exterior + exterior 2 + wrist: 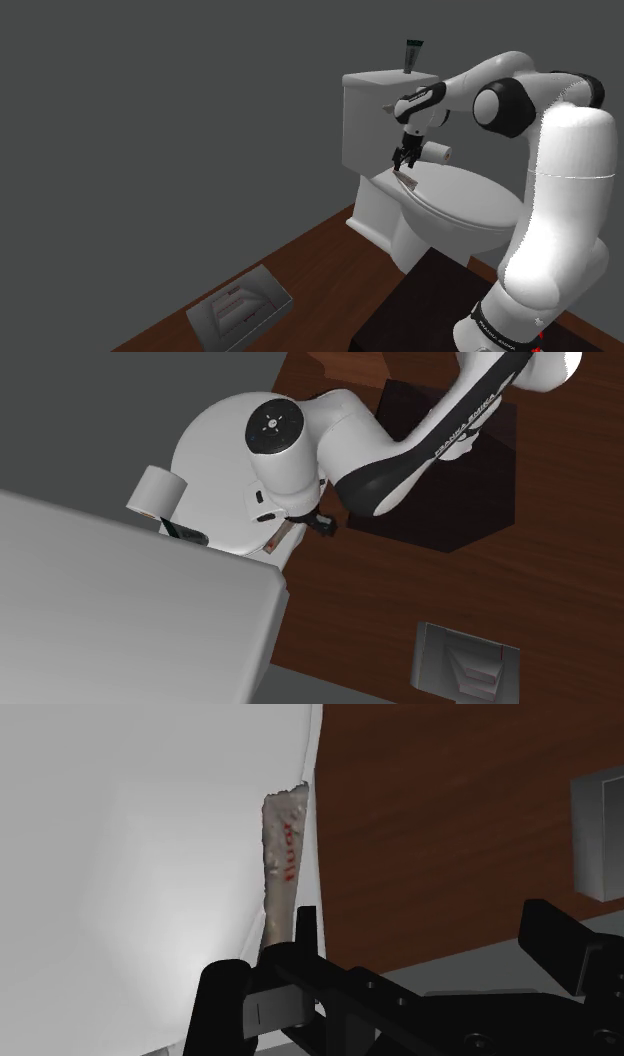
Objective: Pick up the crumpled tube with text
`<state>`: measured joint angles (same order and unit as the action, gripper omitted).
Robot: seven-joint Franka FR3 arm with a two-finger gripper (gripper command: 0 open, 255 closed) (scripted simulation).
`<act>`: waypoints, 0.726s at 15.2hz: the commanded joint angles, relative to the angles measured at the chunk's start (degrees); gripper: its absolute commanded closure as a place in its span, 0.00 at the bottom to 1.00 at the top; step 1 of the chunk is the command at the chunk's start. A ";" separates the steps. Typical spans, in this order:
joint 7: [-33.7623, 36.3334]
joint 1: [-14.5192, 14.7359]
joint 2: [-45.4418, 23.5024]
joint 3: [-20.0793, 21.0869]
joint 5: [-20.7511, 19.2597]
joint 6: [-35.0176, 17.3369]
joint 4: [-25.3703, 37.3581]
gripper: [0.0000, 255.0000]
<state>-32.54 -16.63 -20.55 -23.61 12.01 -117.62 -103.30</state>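
Shoulder view, left to right: grey box (240, 305) on the wood floor (330, 250), 7 o'clock of frame. White toilet (385, 215) mid-frame, lid (465, 200) down. Tube (405, 180) lies flat on the lid near the tank (375, 110), at 6 o'clock from the hand (404, 163). The hand hangs just above it, pointing down. Green tube (413, 57) stands upright on the tank top, 12 o'clock from the hand. Roll (437, 152) hangs beside the tank, off the lid, at 3 o'clock from the hand, near but apart. Arm (560, 200) rises from the dark stand (420, 305) at 5 o'clock of frame

Second exterior view, from overhead: roll (155, 490) at 9 o'clock of the lid (215, 462), green tube (185, 534) at 5 o'clock from the roll, by the tank edge. Tube (281, 538) on the lid rim at 5 o'clock, partly under the wrist. Hand (322, 524) just beside it at 3 o'clock. Stand (450, 482) at 2 o'clock of frame, box (465, 657) at 5 o'clock

Wrist view: tube (282, 869) is pale and crumpled with red text along it. It lies along the lid's edge (150, 854), floor (440, 814) beyond. Hand (430, 919) is spread wide, pinching nothing. One finger (306, 929) sits just beside the tube's near end; can't tell if it touches. The other finger (555, 939) is well apart, over the floor. Box corner (600, 839) past that finger
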 commanded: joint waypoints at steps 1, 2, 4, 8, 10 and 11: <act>-1.51 -1.98 -4.75 0.22 1.95 0.38 4.76 0.00; -2.09 -3.02 -6.96 0.38 2.74 0.78 7.22 0.00; -3.02 -5.19 -11.47 0.77 4.21 1.78 12.49 0.00; -3.69 -6.78 -15.15 1.30 5.35 1.45 15.72 0.00; -3.91 -6.87 -15.88 1.51 5.67 0.34 15.30 0.00; -4.03 -6.93 -16.26 1.62 5.83 -0.20 15.11 0.00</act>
<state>-36.44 -23.50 -36.51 -22.09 17.70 -117.33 -88.01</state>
